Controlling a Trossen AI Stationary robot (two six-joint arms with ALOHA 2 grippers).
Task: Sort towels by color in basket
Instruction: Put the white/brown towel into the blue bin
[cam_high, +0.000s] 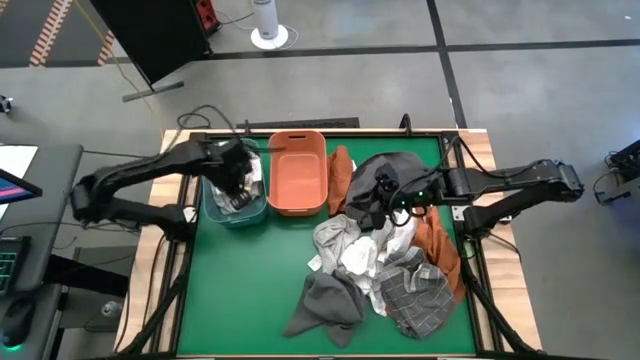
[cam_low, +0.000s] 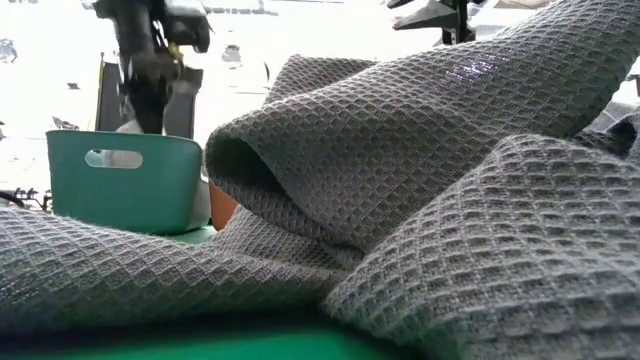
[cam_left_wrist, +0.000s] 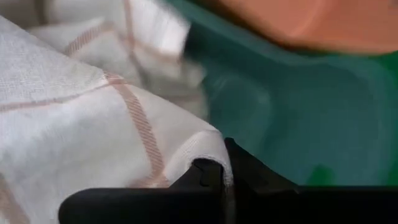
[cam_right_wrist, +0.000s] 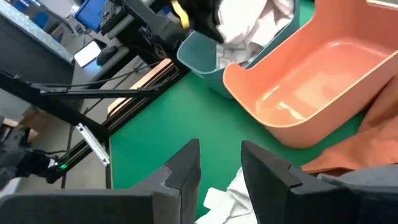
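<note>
My left gripper (cam_high: 237, 178) hangs over the teal basket (cam_high: 236, 208), shut on a white towel with thin grid lines (cam_left_wrist: 81, 118) that reaches down into it. My right gripper (cam_right_wrist: 221, 163) is open above the pile's far end (cam_high: 388, 198) and touches nothing. The pile on the green mat holds a dark grey towel (cam_high: 385, 172), white towels (cam_high: 352, 250), a grey-checked one (cam_high: 415, 295), another dark grey one (cam_high: 325, 305) and rust orange ones (cam_high: 437, 245). In the low view a grey waffle towel (cam_low: 420, 180) fills the foreground. My left gripper pinches a rounded fold of the white grid towel (cam_left_wrist: 208, 149) between its two fingers (cam_left_wrist: 200, 177). The rest of the cloth bunches in front of the fingers inside the teal basket (cam_left_wrist: 280, 118). How many layers it holds I cannot tell.
The orange basket (cam_high: 298, 172) stands right of the teal one, with a rust orange towel (cam_high: 341, 175) lying against its right side. Bare green mat (cam_high: 245, 290) lies near and left of the pile. The table frame's rails (cam_high: 470, 260) run along the edges.
</note>
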